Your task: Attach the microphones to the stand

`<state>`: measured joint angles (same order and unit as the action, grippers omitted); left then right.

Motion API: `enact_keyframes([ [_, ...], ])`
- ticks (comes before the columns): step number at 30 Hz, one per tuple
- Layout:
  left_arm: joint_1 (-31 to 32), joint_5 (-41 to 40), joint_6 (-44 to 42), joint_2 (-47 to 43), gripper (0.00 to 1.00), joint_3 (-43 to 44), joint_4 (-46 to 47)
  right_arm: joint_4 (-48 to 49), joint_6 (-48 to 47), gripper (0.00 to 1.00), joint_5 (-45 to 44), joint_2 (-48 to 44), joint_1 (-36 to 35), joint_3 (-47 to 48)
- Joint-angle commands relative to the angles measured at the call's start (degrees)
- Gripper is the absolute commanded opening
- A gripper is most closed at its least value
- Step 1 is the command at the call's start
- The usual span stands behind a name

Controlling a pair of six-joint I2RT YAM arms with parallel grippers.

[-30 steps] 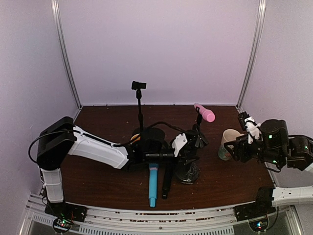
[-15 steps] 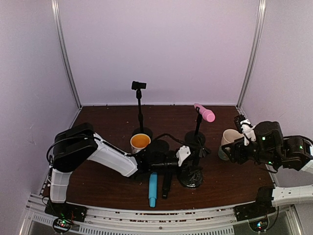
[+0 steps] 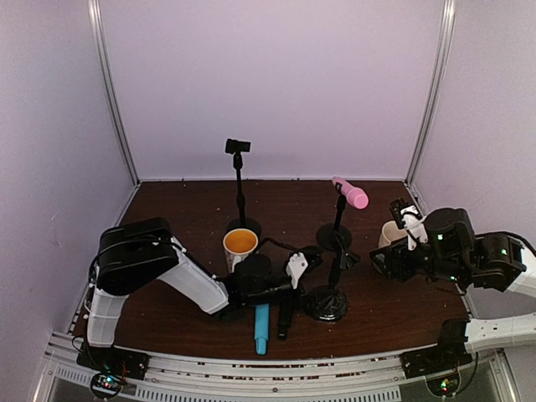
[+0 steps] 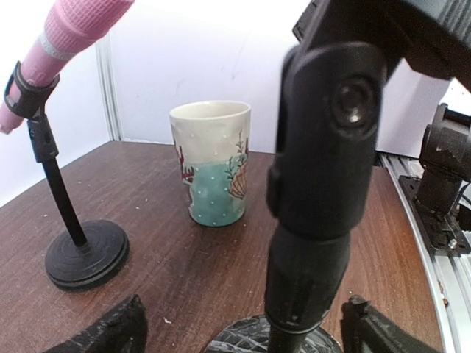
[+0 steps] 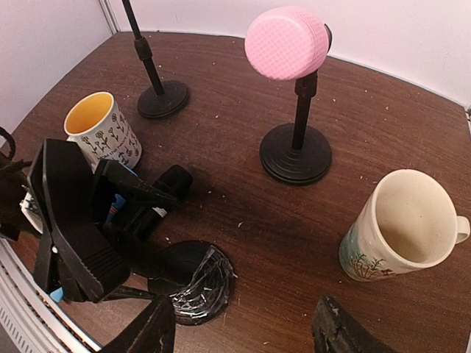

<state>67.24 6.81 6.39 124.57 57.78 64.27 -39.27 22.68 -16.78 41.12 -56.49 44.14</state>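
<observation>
The pink microphone [image 3: 350, 193] sits clipped in the middle stand [image 3: 336, 236]. On the table near the front edge lie the light blue microphone [image 3: 261, 325] and the black microphone [image 3: 286, 315]. The front stand, with a taped base [image 3: 327, 303], has an empty clip [image 3: 340, 256]. My left gripper [image 3: 322, 272] [image 4: 243, 332] is open, its fingers [image 4: 110, 332] either side of that stand's post [image 4: 316, 220] without touching it. My right gripper [image 3: 387, 258] [image 5: 243, 334] is open and empty, over the table beside the taped base [image 5: 193, 282]. A third stand [image 3: 239, 147] at the back is empty.
A mug with a yellow inside [image 3: 240, 244] stands just behind the left gripper. A cream and teal mug [image 5: 401, 224] [image 4: 213, 162] stands at the right, close to my right gripper. White walls close in the table on three sides.
My left gripper has gone from shut to wide open around the front stand's post, and its arm has drawn nearer the front. The right gripper has drifted a little to the left.
</observation>
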Motion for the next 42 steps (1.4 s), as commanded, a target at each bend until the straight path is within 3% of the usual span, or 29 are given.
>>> enact_keyframes([
  [1, 0.08, 0.32, 1.26, 2.15, 0.89, 0.35, 6.42, 1.4, 0.87, 0.65, 0.6, -0.49, 0.22, -0.61],
  [6, 0.08, 1.47, -1.27, 3.34, 0.68, 2.37, 1.79, 1.38, 1.12, 0.65, 0.51, -0.89, 0.17, -0.77],
  [22, 0.07, 2.89, -2.15, 5.55, 0.42, 5.01, 1.3, 1.81, 1.36, 0.65, 1.28, -0.48, 0.22, -0.47],
  [35, 0.08, 5.49, -2.61, 5.81, 0.13, 7.2, -0.15, 0.79, 1.52, 0.65, 1.42, -2.43, 0.22, 0.21],
  [42, -0.1, 9.85, -3.17, -0.14, 0.0, 5.1, -2.57, -0.46, 0.35, 0.65, 3.04, -4.92, 0.24, 1.34],
])
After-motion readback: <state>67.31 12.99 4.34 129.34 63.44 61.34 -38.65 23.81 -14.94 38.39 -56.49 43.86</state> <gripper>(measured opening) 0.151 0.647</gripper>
